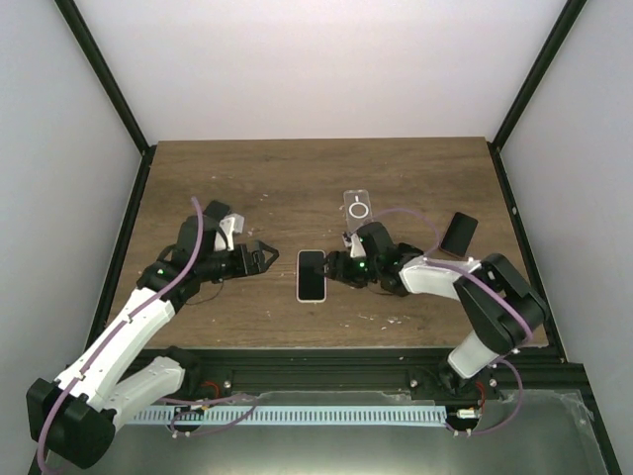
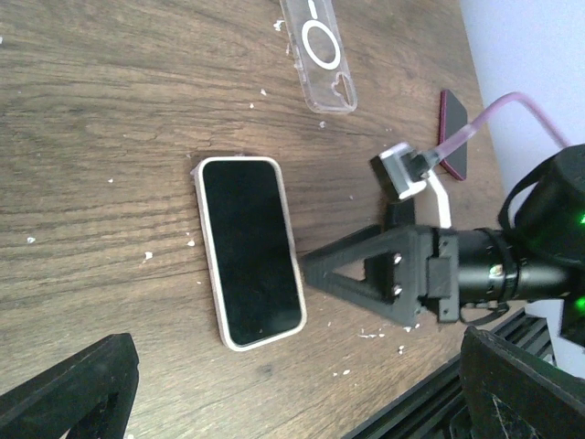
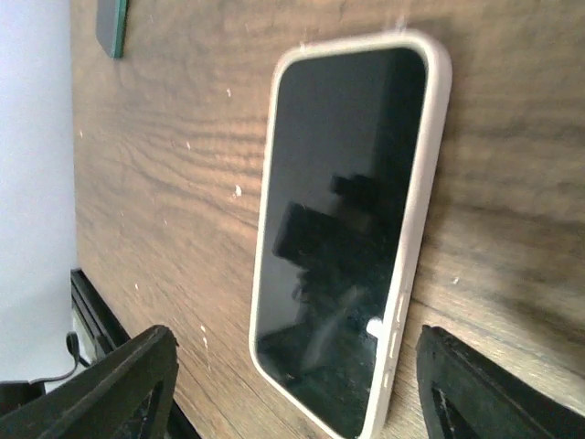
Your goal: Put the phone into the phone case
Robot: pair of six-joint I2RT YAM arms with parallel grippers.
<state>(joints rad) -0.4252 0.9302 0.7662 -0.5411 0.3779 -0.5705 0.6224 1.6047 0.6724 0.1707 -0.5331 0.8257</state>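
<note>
Phone: a flat rectangular slab with rounded corners (image 1: 313, 274), lying screen up, long sides running near to far; the glass is black, glossy and unlit, and in the right wrist view it mirrors the dark rig above
Phone case: a pale off-white matte rim (image 3: 416, 229) hugs the phone's whole outline, with raised button bumps along one long side; the phone sits inside it
Where it lies: flat on the table (image 1: 247, 178), about the middle left to right, towards the near edge, between the two grippers
Left gripper: (image 1: 267, 259) just left of the phone and not touching it; its black fingers (image 2: 73, 389) are spread wide with nothing between them
Right gripper: (image 1: 333, 267) at the phone's right long edge; its fingers (image 3: 110, 384) stand apart and pinch nothing; whether a tip touches the rim cannot be told
Clear case: (image 1: 356, 207) a transparent, shiny shell with a white ring and bar printed on it, lying flat, farther back and right of the phone, apart from it
Dark slab: (image 1: 458, 234) thin, rectangular, dark red in the left wrist view, well to the right
Table surface: brown wood grain, matte, dotted with small white specks (image 2: 148, 254)
</note>
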